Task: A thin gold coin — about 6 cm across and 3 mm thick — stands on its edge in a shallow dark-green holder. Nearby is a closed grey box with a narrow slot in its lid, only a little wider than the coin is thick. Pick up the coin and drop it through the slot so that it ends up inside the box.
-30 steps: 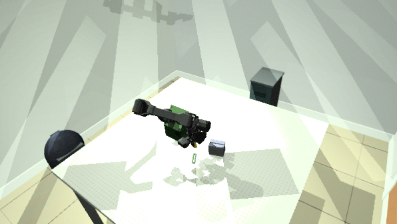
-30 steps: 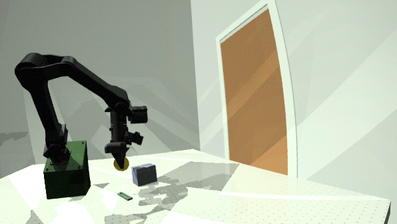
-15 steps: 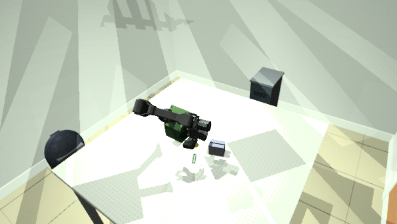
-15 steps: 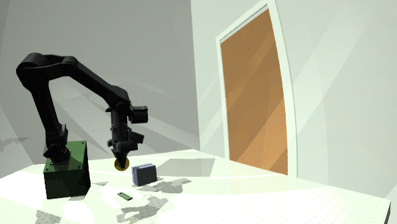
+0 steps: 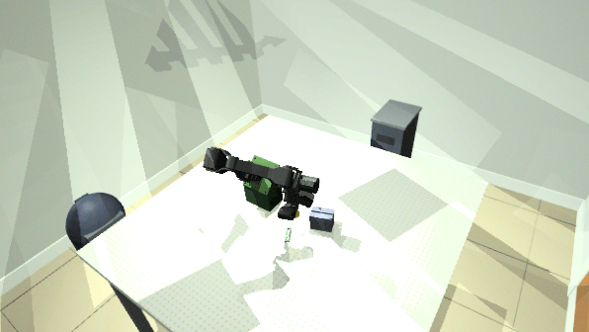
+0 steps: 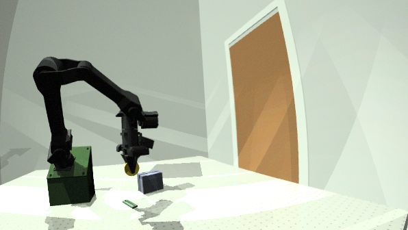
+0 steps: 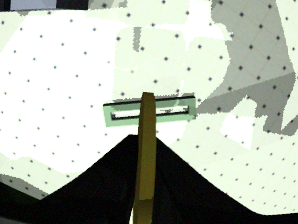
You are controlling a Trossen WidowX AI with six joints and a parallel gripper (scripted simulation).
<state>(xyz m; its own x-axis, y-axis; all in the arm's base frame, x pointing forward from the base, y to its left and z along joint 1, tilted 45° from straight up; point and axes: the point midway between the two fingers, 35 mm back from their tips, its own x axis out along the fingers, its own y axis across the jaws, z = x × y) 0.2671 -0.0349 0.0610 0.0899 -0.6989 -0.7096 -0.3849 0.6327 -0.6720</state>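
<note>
The gold coin hangs in the air, pinched on edge between the nearly closed fingers of the black gripper, which points straight down from the arm. In the exterior view the lower half of the disc shows below the fingertips, just left of the grey box and about level with its lid, not touching it. In the wrist view the coin reads as a thin, straight, olive-gold strip running up between the two dark finger wedges, its far end crossing over the holder on the table below.

The dark-green holder is a small flat rectangle with a narrow groove, lying on the white, dot-patterned table, nearer the camera than the box in the exterior view and well apart from the arm's green base block. The grey box is a squat, hard-edged cuboid with a paler lid; its slot cannot be made out. Open table lies around the box on its far and right sides. The table's edges are well away from the gripper
</note>
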